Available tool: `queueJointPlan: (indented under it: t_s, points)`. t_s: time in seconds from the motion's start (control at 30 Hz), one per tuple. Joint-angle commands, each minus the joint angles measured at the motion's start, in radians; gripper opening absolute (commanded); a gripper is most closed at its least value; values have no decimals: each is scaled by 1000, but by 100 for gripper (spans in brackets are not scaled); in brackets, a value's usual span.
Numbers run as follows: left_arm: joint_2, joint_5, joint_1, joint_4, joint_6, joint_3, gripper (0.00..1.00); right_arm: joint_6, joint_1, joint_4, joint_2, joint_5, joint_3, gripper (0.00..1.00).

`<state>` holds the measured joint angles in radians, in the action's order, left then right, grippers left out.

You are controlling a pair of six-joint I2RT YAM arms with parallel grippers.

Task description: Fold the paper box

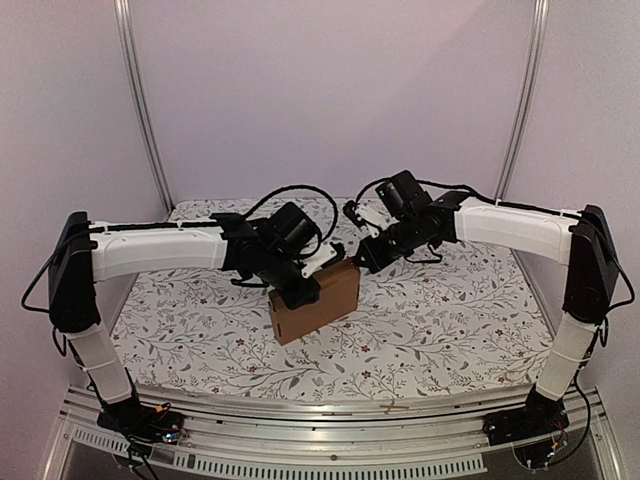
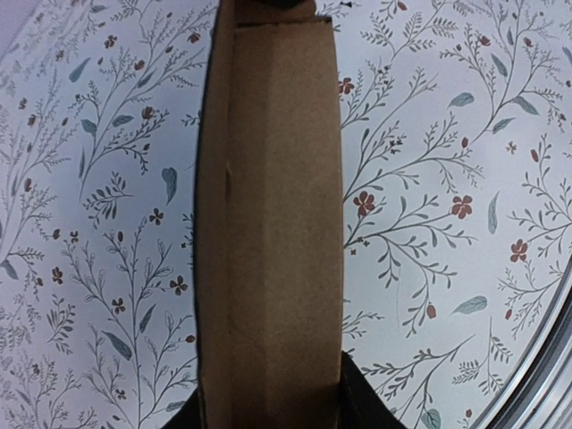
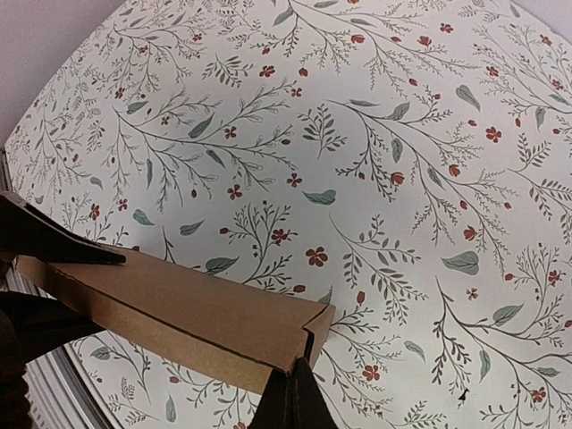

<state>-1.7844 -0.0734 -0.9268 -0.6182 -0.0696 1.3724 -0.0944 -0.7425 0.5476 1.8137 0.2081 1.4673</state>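
The paper box is plain brown cardboard, closed into a thin flat box and held up on its edge above the flowered table. My left gripper is shut on it across its thickness. In the left wrist view the box's narrow edge runs straight up from between the dark fingers. My right gripper is shut, its joined tips touching the box's near end corner, where the end flap seam shows. The box's long side stretches left to the left arm's fingers.
A white cloth with a leaf and red flower print covers the table. Metal frame posts stand at the back corners. A rail runs along the near edge by the arm bases.
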Motion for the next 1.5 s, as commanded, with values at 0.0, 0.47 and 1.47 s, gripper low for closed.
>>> queueJointPlan:
  t_s: [0.0, 0.47, 1.47]
  points:
    - [-37, -62, 31, 72, 19, -4, 35, -25, -37, 33, -3, -21, -64, 0]
    - [48, -121, 30, 131, 25, -38, 40, -36, -39, -20, -10, -45, -108, 0]
    - [-33, -44, 47, 75, -32, 9, 30, 39, 33, 117, 82, -25, 202, 24]
